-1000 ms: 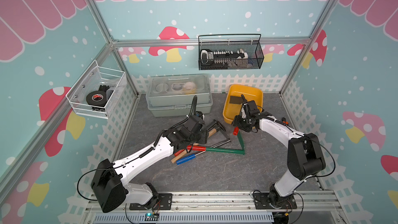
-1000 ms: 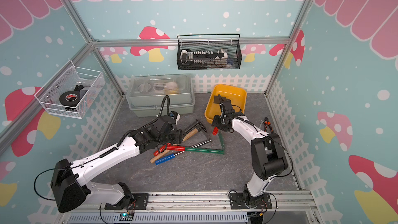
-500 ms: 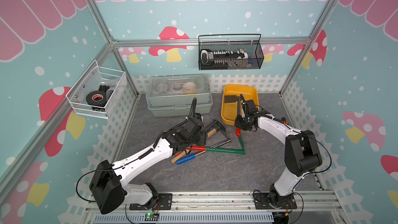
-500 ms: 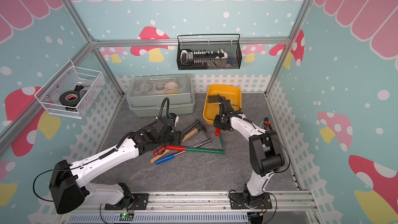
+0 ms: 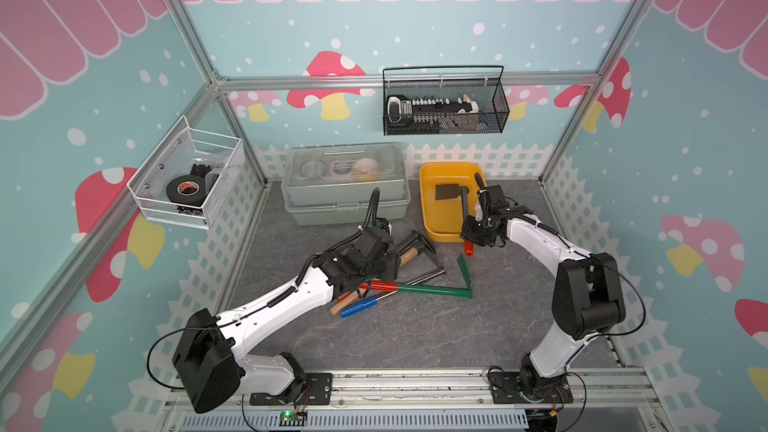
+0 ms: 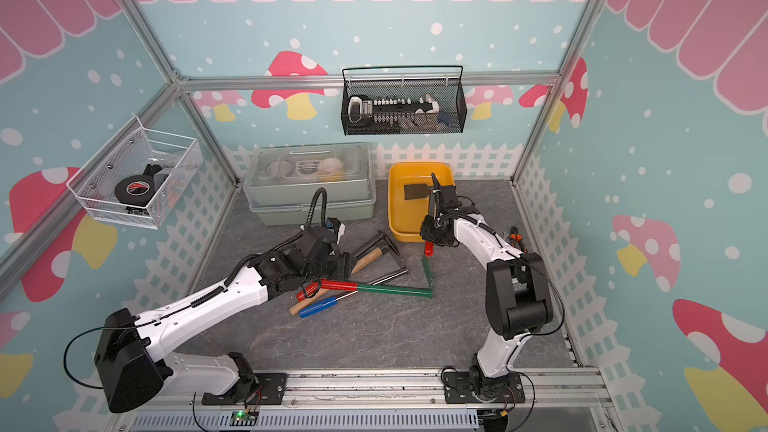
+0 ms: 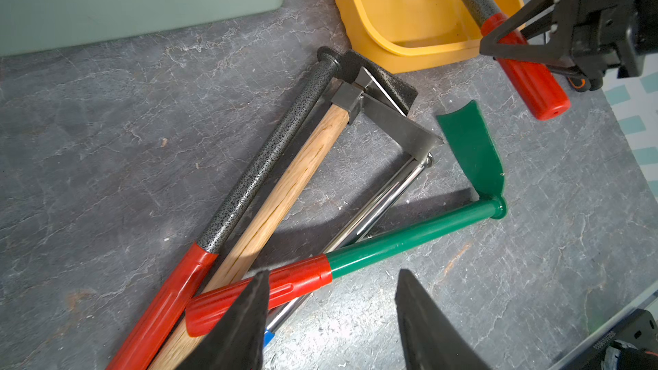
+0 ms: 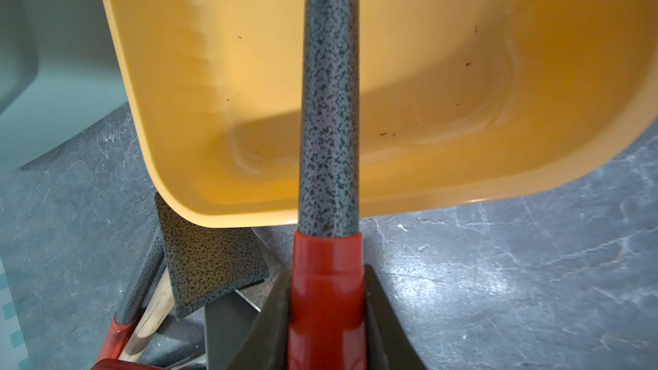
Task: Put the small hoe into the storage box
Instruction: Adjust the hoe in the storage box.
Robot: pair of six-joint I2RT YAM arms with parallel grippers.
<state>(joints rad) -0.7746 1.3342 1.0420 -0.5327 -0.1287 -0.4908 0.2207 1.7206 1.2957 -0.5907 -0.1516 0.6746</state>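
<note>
The small hoe has a speckled grey shaft and a red handle. Its dark blade lies inside the storage box, a shallow yellow tray at the back right. The shaft crosses the tray's near rim, and the red end sticks out over the table. My right gripper is shut on the red handle just outside the rim, as both top views show. My left gripper hangs open over the tool pile, holding nothing.
A pile in the middle holds a green hoe, another speckled hoe, a wood-handled hoe and a blue-handled tool. A grey-green case stands at the back. A black mesh basket and a white wire basket hang on the walls.
My right gripper has closed on the hoe's red handle. The hoe and the yellow tray have swung from a slant to lie straighter. The left arm has stayed put.
</note>
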